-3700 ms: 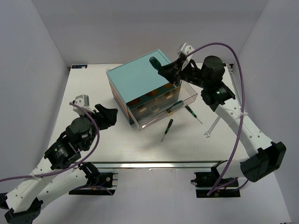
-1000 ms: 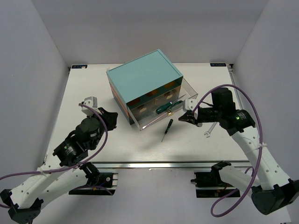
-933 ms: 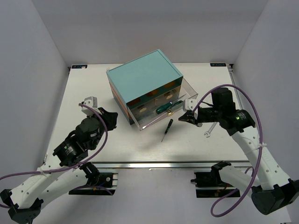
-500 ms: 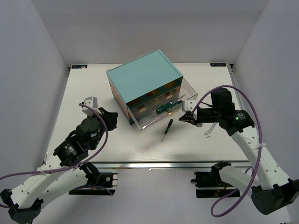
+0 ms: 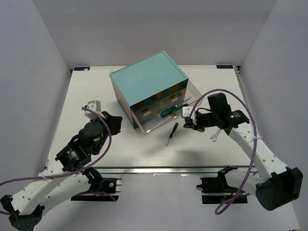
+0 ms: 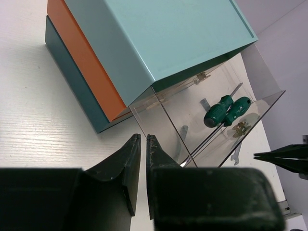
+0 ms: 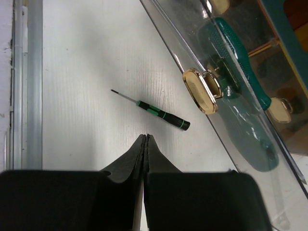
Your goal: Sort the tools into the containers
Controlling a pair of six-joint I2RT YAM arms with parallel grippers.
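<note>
The chest with the teal top (image 5: 147,77) has one clear drawer (image 5: 194,97) pulled out toward the right. Two green-handled screwdrivers (image 5: 170,110) lie inside it, and they also show in the left wrist view (image 6: 225,108). A small dark screwdriver (image 5: 171,133) lies on the table in front of the drawer. My right gripper (image 5: 186,123) hovers just right of that small screwdriver (image 7: 162,115), shut and empty (image 7: 145,137). A silver wrench (image 5: 215,135) lies beside the right arm. My left gripper (image 5: 117,123) rests left of the chest, its jaws all but closed on nothing (image 6: 143,138).
The drawer's cream knob (image 7: 202,91) sits close to the right fingers. More knobbed drawer fronts (image 5: 156,99) line the chest's near face. The chest's orange and dark teal side (image 6: 84,57) faces the left gripper. The table's metal rail (image 5: 159,169) runs along the near edge.
The right gripper has shifted left, closer to the small screwdriver and the drawer front. The left jaws have parted by a hair. The tools lie where they were.
</note>
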